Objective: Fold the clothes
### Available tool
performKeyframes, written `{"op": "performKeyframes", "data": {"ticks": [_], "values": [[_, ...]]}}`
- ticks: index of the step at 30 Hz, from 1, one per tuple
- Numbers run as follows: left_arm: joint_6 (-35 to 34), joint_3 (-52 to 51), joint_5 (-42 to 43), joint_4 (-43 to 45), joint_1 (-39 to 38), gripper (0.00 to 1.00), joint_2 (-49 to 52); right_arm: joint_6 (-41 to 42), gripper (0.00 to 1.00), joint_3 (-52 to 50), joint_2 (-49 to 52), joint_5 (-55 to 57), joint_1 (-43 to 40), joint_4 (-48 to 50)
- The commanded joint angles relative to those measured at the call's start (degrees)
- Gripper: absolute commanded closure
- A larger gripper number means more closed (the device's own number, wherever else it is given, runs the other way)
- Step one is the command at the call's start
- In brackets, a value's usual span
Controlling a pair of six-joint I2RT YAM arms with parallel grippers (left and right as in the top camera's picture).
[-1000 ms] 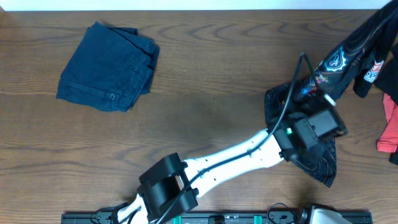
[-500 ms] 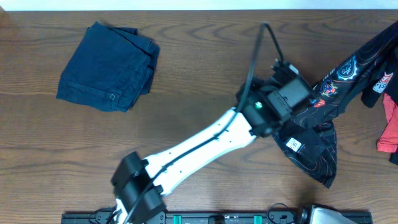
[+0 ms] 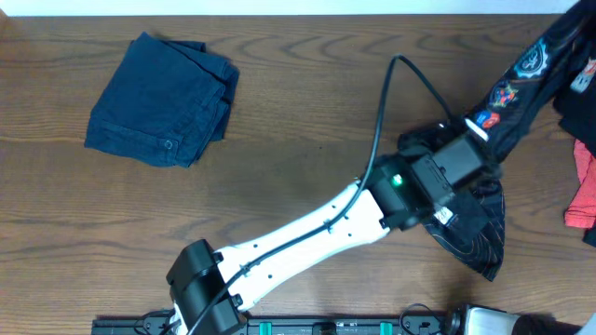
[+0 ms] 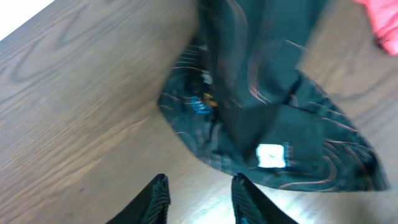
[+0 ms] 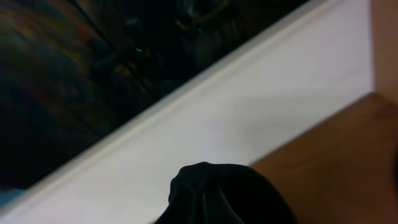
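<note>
Wood table [image 3: 298,112] held the jersey [image 3: 470,228], left gripper [image 4: 200,186] narrowly parted and empty, right gripper clamped on it.

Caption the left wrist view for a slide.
Left gripper, jaws parted, over the table; black jersey hangs crumpled ahead.

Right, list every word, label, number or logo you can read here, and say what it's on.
No text here is readable.
Crest on the jersey: too small to read.
Coloured patches below it: too small to read.
White tag on the jersey: blurred.
Denim: no text shows.
</note>
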Motion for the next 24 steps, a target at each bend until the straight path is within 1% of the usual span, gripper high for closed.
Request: {"op": "performKeyframes", "data": {"ticks": [1, 3, 10, 15, 18, 21, 24], "values": [[-1.5, -0.1, 1.0, 0.8, -1.0, 0.61, 2.1, 4.7, 0.99, 0.5, 0.1, 1.7, 1.8, 1.4], [-3.0, -0.1, 1.2, 2.0, -1.6, 0.59, 3.0, 5.8, 0.99, 0.5, 0.1, 2.5, 2.6, 1.5], [-2.9, -0.1, 1.4, 8.6, -4.4, 0.57, 7.7, 5.9, 0.99, 0.5, 0.0, 2.7, 6.7, 2.2], [-3.0, -0.1, -2.9, 12.2, -4.6, 0.54, 10.9, 5.4, 0.99, 0.5, -0.7, 2.7, 10.0, 2.1], [-3.0, -0.1, -7.3, 13.7, -4.4, 0.52, 11.9, 4.7, 0.99, 0.5, -1.9, 2.7, 11.3, 2.1], [-3.0, -0.1, -11.0, 15.1, -4.0, 0.48, 12.0, 3.9, 0.99, 0.5, -3.5, 2.7, 11.8, 1.7], [-3.0, -0.1, -13.7, 15.7, -3.0, 0.46, 12.0, 3.2, 0.99, 0.5, -5.1, 2.7, 11.8, 1.1]]}}
